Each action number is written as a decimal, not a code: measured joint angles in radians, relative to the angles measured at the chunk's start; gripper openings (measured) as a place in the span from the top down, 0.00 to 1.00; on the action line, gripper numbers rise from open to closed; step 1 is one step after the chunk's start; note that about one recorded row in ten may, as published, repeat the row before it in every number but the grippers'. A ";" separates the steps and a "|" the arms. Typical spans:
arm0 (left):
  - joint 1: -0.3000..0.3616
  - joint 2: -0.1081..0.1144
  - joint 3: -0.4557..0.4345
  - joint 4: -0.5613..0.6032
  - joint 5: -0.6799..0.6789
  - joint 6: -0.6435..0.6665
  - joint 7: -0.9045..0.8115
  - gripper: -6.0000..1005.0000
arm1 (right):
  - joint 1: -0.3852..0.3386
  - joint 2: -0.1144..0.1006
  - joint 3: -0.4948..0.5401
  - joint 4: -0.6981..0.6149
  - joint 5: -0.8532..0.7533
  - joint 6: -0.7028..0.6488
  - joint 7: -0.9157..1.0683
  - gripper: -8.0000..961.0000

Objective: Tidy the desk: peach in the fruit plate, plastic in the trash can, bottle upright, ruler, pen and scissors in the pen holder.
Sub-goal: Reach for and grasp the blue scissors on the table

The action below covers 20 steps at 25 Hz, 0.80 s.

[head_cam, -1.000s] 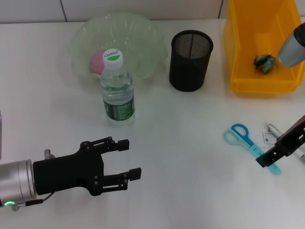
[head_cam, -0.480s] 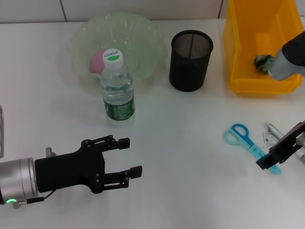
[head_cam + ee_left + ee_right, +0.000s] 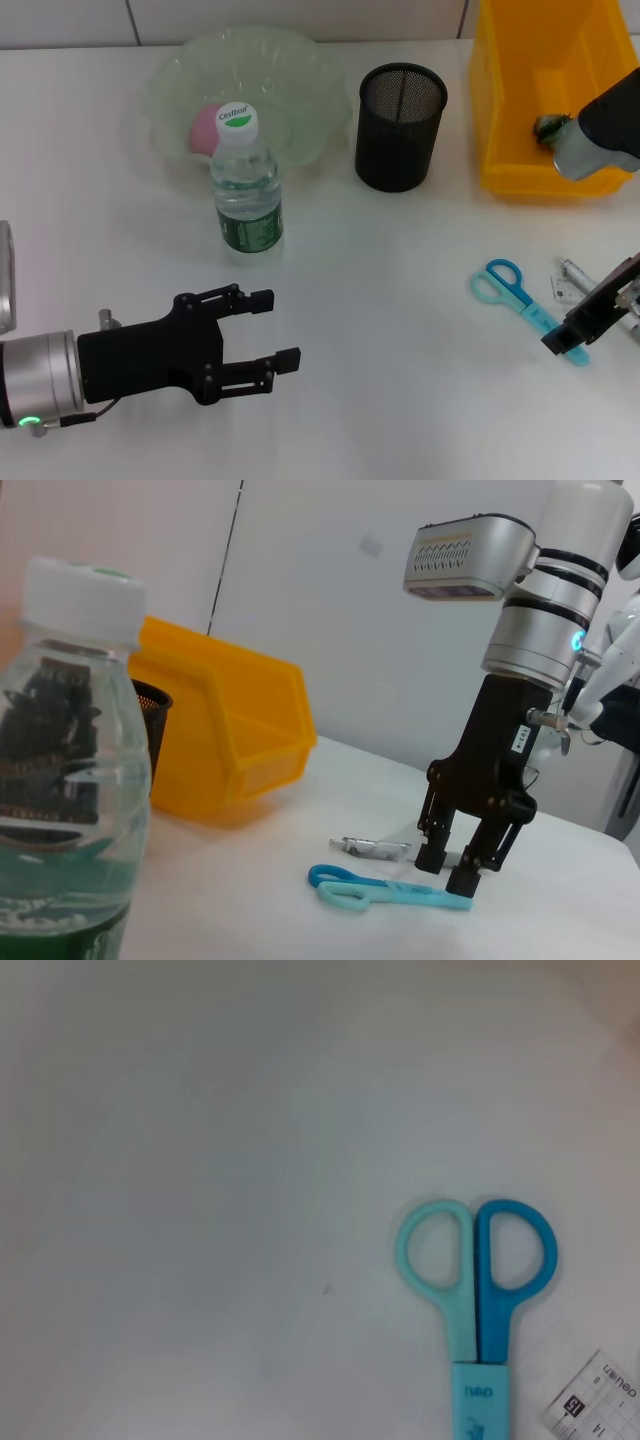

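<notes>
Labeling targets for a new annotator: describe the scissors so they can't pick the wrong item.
Start at the yellow bin at the table's far right, then come toward the robot onto the bare white tabletop. The scissors lie flat there, blade end under the right pincer. Unlike the clear ruler beside them, they have two blue loop handles, one lighter.

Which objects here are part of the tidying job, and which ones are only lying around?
Part of the job:
peach in the fruit plate
bottle, upright
pen holder
trash can with plastic inside
scissors, under the right gripper
ruler
pen

Only lying around:
nothing seen; the left gripper waits open near the bottle.
</notes>
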 joint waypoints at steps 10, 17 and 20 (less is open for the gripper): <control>0.000 -0.002 0.001 -0.003 0.000 -0.005 0.000 0.21 | -0.001 0.000 -0.035 0.026 -0.006 0.039 -0.004 0.56; 0.000 -0.001 0.001 -0.012 0.000 -0.005 0.000 0.21 | 0.001 0.000 -0.060 0.032 -0.006 0.049 -0.004 0.59; -0.001 -0.001 0.001 -0.012 0.000 -0.007 0.001 0.21 | 0.002 0.000 -0.066 0.033 -0.006 0.051 -0.002 0.60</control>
